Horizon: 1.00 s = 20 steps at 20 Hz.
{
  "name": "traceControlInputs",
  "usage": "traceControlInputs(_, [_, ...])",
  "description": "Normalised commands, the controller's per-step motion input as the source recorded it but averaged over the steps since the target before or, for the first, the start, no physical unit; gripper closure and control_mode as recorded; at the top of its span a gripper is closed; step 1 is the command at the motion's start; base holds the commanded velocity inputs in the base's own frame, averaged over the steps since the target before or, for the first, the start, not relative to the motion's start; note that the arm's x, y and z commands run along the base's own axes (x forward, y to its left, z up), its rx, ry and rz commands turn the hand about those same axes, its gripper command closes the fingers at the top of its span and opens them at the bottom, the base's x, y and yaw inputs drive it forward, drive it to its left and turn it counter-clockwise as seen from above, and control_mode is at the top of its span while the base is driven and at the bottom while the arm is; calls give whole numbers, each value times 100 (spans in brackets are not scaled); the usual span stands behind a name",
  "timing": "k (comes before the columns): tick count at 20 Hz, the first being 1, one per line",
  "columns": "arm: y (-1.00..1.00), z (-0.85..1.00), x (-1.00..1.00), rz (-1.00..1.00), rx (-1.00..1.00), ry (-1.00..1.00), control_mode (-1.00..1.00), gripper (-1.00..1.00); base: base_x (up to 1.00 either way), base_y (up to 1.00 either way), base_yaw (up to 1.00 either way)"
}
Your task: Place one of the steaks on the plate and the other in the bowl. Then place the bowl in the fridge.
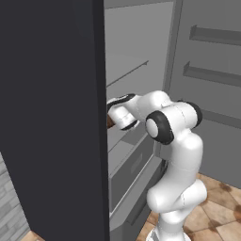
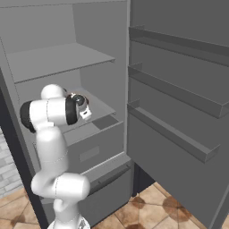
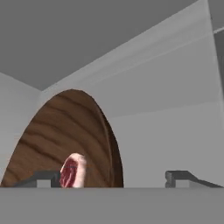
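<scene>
You are looking at the fridge (image 2: 103,53) with its door swung open toward 3 o'clock in the right base view. Its pale grey middle shelf (image 2: 100,106) carries the load; an upper shelf (image 2: 58,60) sits above it and a drawer front (image 2: 96,152) below. In the hand view, the bowl (image 3: 65,131) appears at 8 o'clock with a steak (image 3: 72,171) inside it. The bowl seems to rest on that shelf (image 3: 175,144), though you cannot see the contact clearly. Brown tiled floor (image 2: 156,210) lies beneath.
</scene>
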Motion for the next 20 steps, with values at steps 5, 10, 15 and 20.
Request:
traceControlInputs(5, [-42, 32, -64, 0, 0, 0, -100, -100, 0, 0, 0])
traceControlInputs(10, [-77, 92, -89, 0, 9, 2, -100, -100, 0, 0, 0])
traceControlInputs(15, [-45, 100, -67, 0, 14, 27, -100, -100, 0, 0, 0])
traceControlInputs(20, [-31, 100, -74, 0, 4, 40, -100, -100, 0, 0, 0])
